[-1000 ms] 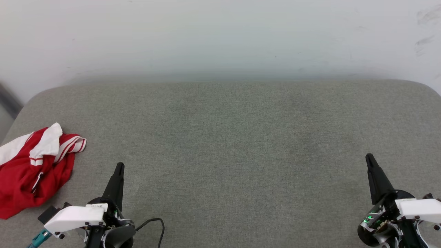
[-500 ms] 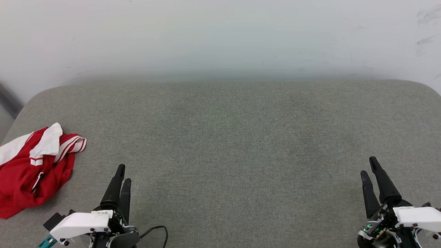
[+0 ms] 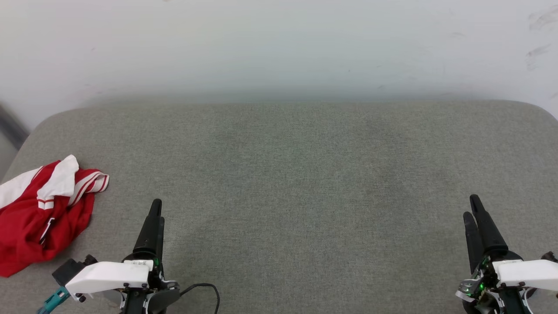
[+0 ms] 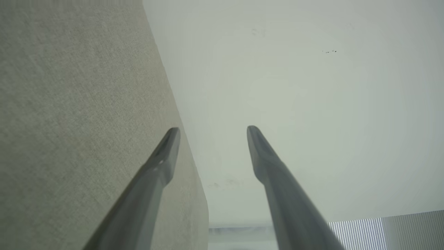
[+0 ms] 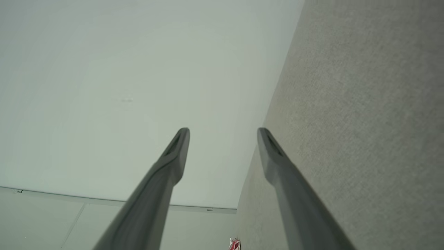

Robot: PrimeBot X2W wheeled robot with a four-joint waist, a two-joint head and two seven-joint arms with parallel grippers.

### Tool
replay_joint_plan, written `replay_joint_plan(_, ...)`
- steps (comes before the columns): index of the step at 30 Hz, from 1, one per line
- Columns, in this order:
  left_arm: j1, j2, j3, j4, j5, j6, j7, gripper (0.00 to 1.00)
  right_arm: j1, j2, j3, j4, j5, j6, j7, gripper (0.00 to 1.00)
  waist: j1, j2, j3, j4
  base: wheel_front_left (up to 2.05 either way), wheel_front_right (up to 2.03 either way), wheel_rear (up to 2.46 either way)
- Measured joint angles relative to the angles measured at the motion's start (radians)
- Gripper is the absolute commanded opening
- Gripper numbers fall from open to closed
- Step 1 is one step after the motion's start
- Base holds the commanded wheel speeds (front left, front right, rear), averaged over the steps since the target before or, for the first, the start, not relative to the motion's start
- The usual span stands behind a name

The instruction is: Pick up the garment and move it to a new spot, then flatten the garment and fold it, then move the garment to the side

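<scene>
Work surface: grey fabric pad (image 3: 296, 174), flat, reaching across the head view.
Far edge: runs straight along the foot of a pale wall (image 3: 279, 43); both far corners are rounded.
Left edge: curves toward the robot past the left far corner; a dark strip shows beyond it.
Garment location: the garment (image 3: 41, 213) lies crumpled at the pad's left edge, red with white striped panels bunched on top, its left part cut off by the picture border. In the right wrist view it is a small red scrap (image 5: 234, 244) at the bottom.
Left gripper: left gripper (image 3: 158, 213) low over the near left of the pad, just right of the garment and apart from it; fingers spread (image 4: 212, 132).
Right gripper: right gripper (image 3: 471, 207) near the pad's right side, well apart from the garment; fingers spread (image 5: 223, 133).
Open room: unbroken grey fabric runs between the two grippers and up to the wall.
Other: a black cable (image 3: 205, 288) loops beside the left gripper's base.
</scene>
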Motion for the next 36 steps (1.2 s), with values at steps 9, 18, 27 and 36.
replay_joint_plan(9,-0.002,0.000,-0.004,-0.038,0.239,0.019,-0.041,1.00,0.002,-0.002,-0.010,-0.023,-0.261,0.000,-0.041,1.00,0.0000,0.0000,0.002,-0.003,0.00,0.00,0.00)
replay_joint_plan(18,-0.002,0.000,-0.044,-0.066,0.477,0.062,-0.076,1.00,0.003,-0.002,0.006,-0.044,-0.520,0.000,-0.073,1.00,0.0000,0.0000,0.002,-0.007,0.00,0.00,0.00)
replay_joint_plan(27,-0.002,0.003,-0.082,-0.069,0.668,0.071,-0.107,1.00,0.006,-0.005,0.022,-0.046,-0.695,0.000,-0.107,1.00,0.0000,0.0000,0.001,-0.009,0.00,0.00,0.00)
replay_joint_plan(36,-0.002,0.015,-0.116,-0.063,0.811,0.096,-0.134,1.00,0.014,-0.006,0.030,-0.045,-0.835,0.000,-0.127,1.00,0.0000,0.0000,0.000,-0.011,0.00,0.00,0.00)
